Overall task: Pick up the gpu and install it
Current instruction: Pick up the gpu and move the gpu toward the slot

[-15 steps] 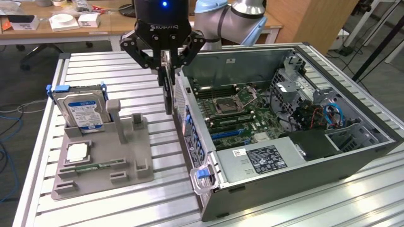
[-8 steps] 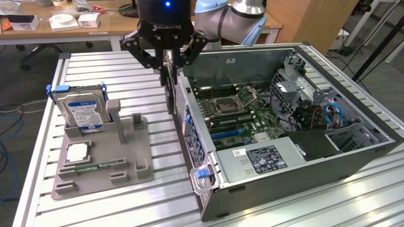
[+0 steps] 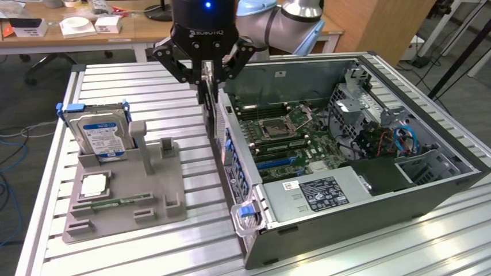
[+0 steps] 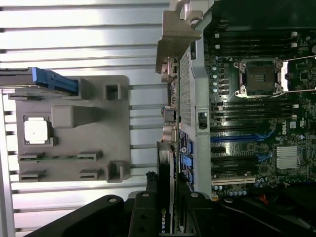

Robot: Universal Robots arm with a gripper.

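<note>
Gripper [image 3: 206, 85] clamped on one gpu [image 3: 208, 118], one hard drive [image 3: 98, 131] in one grey tray [image 3: 107, 222], one open case [image 3: 368, 214].

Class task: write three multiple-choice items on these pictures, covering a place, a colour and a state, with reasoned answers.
1. The graphics card hangs: A at the open computer case's edge; B in a cardboard box; C in a person's hand.
2. The hard drive's label is: A red; B blue; C yellow.
3. The claw is: A open and empty; B shut on the hard drive; C shut on the graphics card.
Answers: 1A, it hangs upright at the case's wall; 2B, the label shows blue; 3C, it pinches the card's top edge.
</note>
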